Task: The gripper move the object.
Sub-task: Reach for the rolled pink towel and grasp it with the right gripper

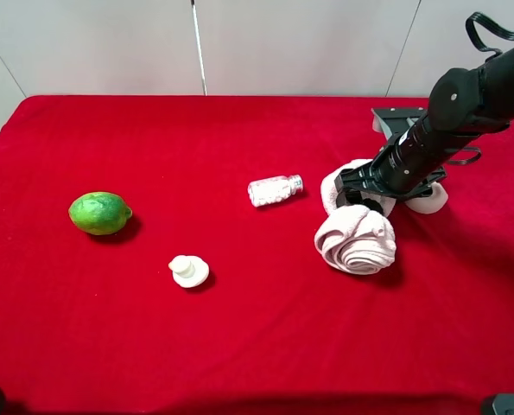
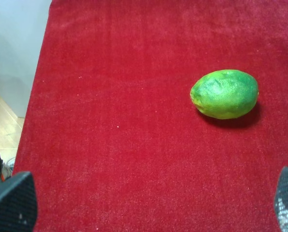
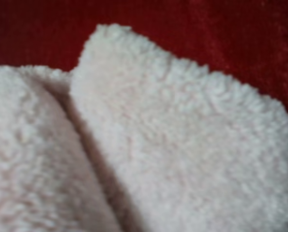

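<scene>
Early days on this one, judging by how things lie. The towel (image 1: 358, 241) is sitting on the red cloth (image 1: 239, 346) on the right side of the table, near the pill bottle (image 1: 275, 190) and well apart from the lime (image 1: 99, 213). No sign of a lift can be seen. The right gripper (image 1: 366, 195) is pushed down into the dip between the towel's two lumps, so contact looks made. Whether the jaws are clamped on it can't be told, though. They're hidden in the overhead shot, and the right wrist view is filled with blurry pink fleece (image 3: 182, 145) and no fingers. The left gripper (image 2: 148, 205) is parked back over the cloth near the lime with its tips spread wide, holding nothing. So the grasp is probably the step in hand, and the whole carry and set-down are left. As for orientation, the towel's long axis runs lump to lump, from the near one up to the far one under the arm, leaning slightly left.
</scene>
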Controlling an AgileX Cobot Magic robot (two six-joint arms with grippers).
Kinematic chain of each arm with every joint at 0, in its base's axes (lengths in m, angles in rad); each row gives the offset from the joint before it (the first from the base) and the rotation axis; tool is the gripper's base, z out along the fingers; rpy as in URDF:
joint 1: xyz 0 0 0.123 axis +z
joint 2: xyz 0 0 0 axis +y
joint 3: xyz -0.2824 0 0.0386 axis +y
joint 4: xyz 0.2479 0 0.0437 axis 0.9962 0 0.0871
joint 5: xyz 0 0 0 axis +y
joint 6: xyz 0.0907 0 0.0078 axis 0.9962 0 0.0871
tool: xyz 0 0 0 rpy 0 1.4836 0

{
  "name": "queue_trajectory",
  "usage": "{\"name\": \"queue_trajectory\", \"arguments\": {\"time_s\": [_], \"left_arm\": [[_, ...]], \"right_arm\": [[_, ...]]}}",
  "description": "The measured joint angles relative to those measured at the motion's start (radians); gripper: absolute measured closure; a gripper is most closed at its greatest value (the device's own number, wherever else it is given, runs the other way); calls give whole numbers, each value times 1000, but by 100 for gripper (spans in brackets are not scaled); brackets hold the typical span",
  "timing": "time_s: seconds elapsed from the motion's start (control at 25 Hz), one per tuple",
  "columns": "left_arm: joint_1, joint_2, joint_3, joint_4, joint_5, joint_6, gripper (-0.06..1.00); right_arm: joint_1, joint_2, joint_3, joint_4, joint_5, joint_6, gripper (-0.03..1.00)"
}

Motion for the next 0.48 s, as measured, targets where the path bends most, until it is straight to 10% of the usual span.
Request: {"name": "queue_trajectory", "arguments": {"time_s": [0.16, 0.48], "left_arm": [[0, 0, 0, 0, 0, 0, -3], [0, 0, 0, 0, 0, 0, -3]], "right_arm": [[6, 0, 0, 22, 5, 0, 55], [6, 0, 0, 30, 5, -3, 55]]}}
